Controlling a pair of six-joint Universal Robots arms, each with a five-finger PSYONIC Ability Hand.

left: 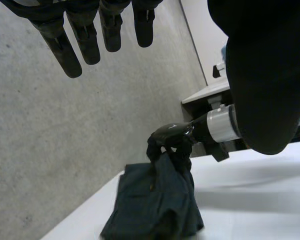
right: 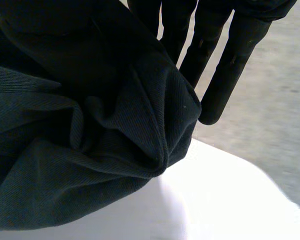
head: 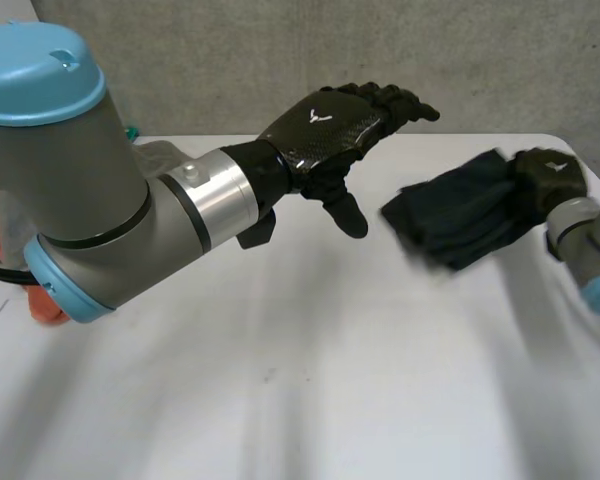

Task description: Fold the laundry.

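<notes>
Nearest the lens, the left arm (head: 90,200) reaches across the surface (head: 310,380). Its left robot hand (head: 330,125) hangs above the white top with fingers (left: 85,35) straight and thumb down, open and holding nothing. Apart from it, the right robot hand (head: 548,178) is closed on 1 edge of the dark cloth (head: 460,210), with bunched fabric pinched between thumb and fingers (right: 225,75); the crumpled cloth is being carried above the surface's far right part, near the grey wall (head: 280,60).
</notes>
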